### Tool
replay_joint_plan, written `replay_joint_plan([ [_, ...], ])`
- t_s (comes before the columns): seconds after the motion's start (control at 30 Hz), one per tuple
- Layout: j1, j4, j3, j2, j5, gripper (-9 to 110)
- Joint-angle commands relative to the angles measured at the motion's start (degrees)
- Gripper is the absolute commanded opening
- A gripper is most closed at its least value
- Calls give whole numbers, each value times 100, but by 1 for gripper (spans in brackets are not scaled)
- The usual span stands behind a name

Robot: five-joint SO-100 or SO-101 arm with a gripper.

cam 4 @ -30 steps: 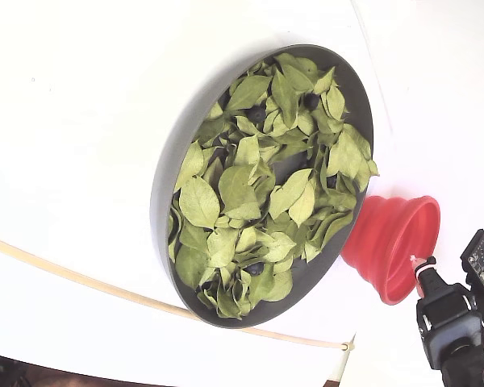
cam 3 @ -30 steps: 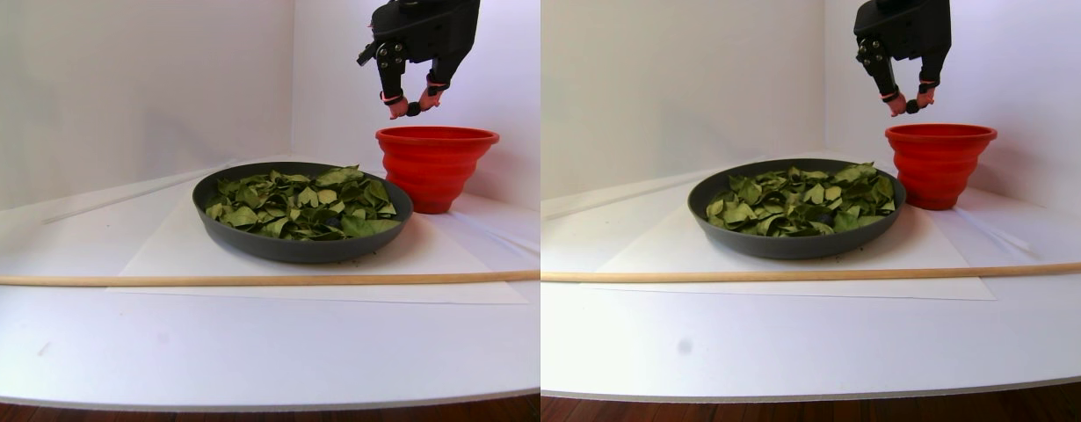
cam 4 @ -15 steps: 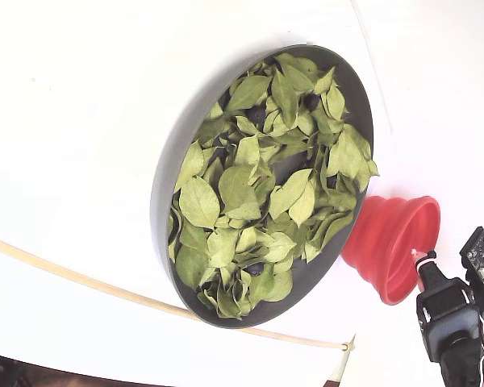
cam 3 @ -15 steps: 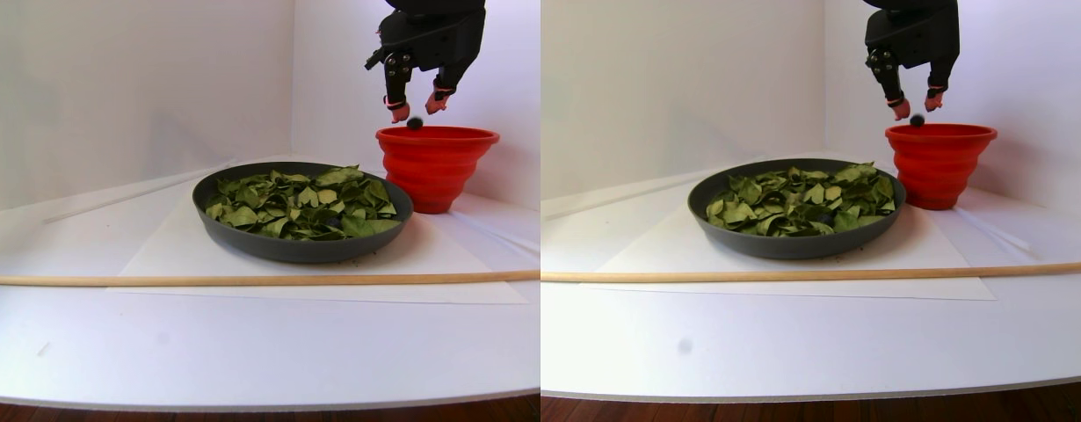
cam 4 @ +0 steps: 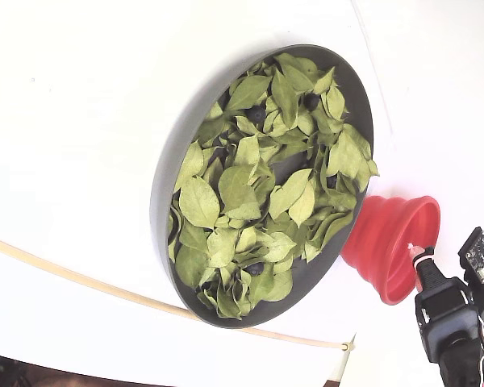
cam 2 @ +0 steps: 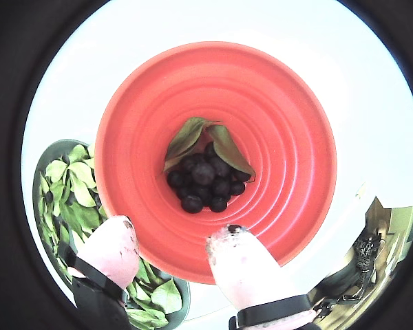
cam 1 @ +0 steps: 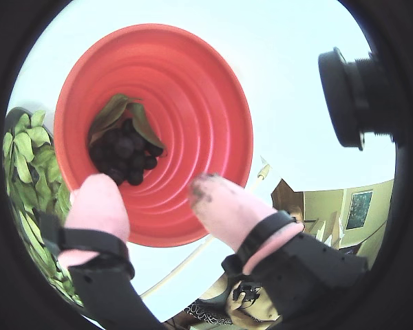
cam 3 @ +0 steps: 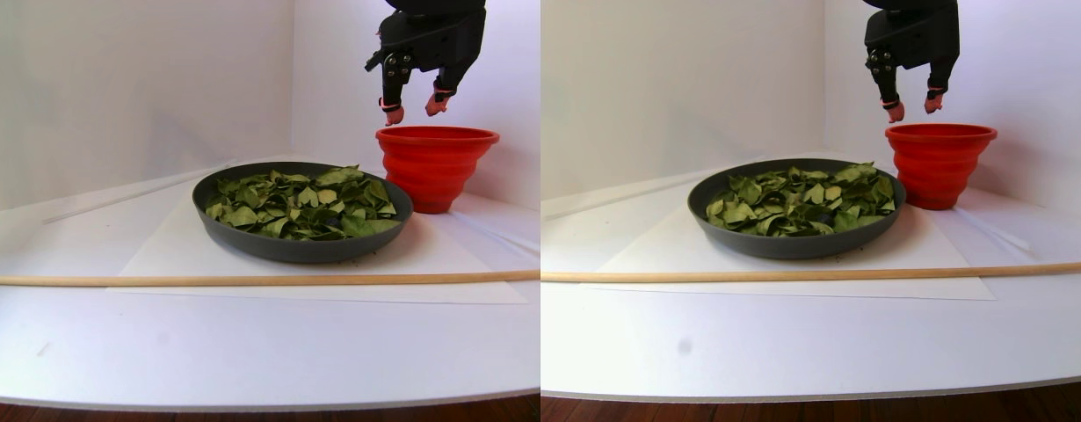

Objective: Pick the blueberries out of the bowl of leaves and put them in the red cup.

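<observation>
Gripper [cam 2: 171, 242] above red cup [cam 2: 289, 117], pink fingertips [cam 2: 113, 246] spread, empty. Blueberries [cam 2: 205, 182] heaped at cup bottom with two leaves [cam 2: 187, 136].

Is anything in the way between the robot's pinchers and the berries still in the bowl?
Yes, leaves. The open gripper hangs over the red cup, with clear air across to the bowl, but the remaining blueberries sit half-buried among leaves.
</observation>
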Motion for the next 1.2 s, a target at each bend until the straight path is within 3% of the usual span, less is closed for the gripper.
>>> replay_joint_plan([
  [0.0,-9,79,-53,826,62,19],
  [1.17,-633,870,1081,1617,255,17],
])
